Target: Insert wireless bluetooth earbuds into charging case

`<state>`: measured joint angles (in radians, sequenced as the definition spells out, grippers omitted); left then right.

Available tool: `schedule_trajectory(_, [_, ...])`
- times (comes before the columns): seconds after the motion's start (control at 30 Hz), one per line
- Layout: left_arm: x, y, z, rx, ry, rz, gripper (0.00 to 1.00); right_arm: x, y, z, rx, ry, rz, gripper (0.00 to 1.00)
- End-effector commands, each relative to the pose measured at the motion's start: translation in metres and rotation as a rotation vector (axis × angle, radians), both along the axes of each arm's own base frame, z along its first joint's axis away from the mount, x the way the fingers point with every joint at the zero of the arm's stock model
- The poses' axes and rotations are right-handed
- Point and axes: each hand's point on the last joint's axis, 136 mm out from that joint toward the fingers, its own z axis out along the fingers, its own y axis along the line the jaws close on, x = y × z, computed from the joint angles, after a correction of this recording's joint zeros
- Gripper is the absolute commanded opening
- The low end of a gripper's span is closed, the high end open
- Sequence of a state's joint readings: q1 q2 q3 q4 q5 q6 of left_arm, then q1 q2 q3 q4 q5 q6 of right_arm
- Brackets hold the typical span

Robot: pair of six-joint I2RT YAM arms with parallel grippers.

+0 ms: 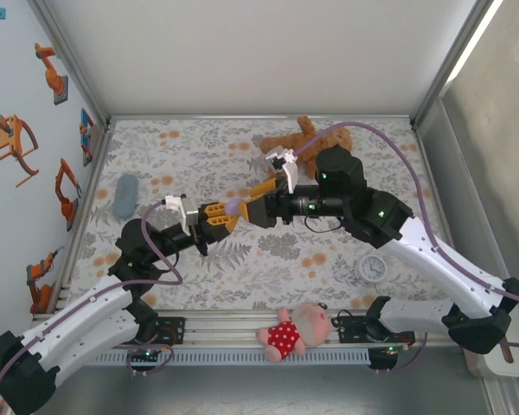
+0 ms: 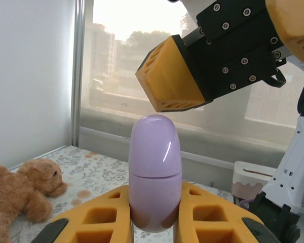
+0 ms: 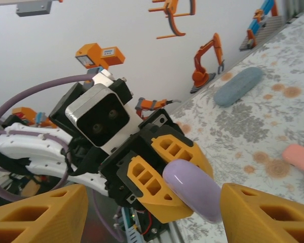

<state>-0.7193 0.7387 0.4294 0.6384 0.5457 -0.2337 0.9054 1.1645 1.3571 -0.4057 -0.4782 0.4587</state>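
A closed lilac charging case (image 2: pixel 155 172) stands upright between my left gripper's orange fingers (image 2: pixel 96 217), lid end up. My left gripper (image 1: pixel 221 214) is shut on its lower half, above the middle of the table. My right gripper (image 3: pixel 154 212) faces it, open, with one finger (image 2: pixel 172 76) just over the lid and the lilac case (image 3: pixel 192 190) lying between its wide-set fingers, close to the right-hand one (image 3: pixel 263 212). In the top view the two grippers meet at the case (image 1: pixel 234 207). The earbuds are out of view.
A brown teddy bear (image 1: pixel 303 137) lies at the far edge. A blue-grey oblong case (image 1: pixel 125 195) sits at the left. A coral case (image 3: pixel 299 156) rests on the cloth. A white clock (image 1: pixel 372 268) and a pink pig toy (image 1: pixel 294 331) are near the front.
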Motion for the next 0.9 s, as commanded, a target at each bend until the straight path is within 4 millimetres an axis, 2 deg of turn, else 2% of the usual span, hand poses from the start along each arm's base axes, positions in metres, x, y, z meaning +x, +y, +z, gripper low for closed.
schedule_trajectory(0.0, [-0.001, 0.002, 0.003, -0.002, 0.036, -0.004, 0.0, 0.014, -0.024, 0.016, -0.021, -0.119, -0.139, 0.69])
schedule_trajectory(0.13, [-0.003, 0.003, -0.004, 0.004, 0.067, -0.013, 0.0, 0.018, -0.03, 0.007, -0.043, -0.137, -0.174, 0.7])
schedule_trajectory(0.33, [-0.009, 0.001, -0.009, 0.012, 0.083, -0.044, 0.0, 0.018, -0.015, -0.008, -0.065, -0.072, -0.127, 0.62])
schedule_trajectory(0.43, [-0.007, 0.0, -0.014, 0.024, 0.112, -0.043, 0.0, 0.021, -0.013, -0.009, -0.063, -0.069, -0.136, 0.62])
schedule_trajectory(0.53, [0.001, -0.001, -0.029, 0.049, 0.197, -0.016, 0.0, 0.028, -0.019, -0.011, -0.075, -0.079, -0.186, 0.62])
schedule_trajectory(0.73, [0.019, -0.004, -0.074, 0.121, 0.446, 0.049, 0.0, 0.044, -0.037, -0.024, -0.135, -0.093, -0.32, 0.62])
schedule_trajectory(0.87, [0.023, -0.005, -0.104, 0.154, 0.598, 0.073, 0.0, 0.052, -0.051, -0.03, -0.161, -0.109, -0.402, 0.62])
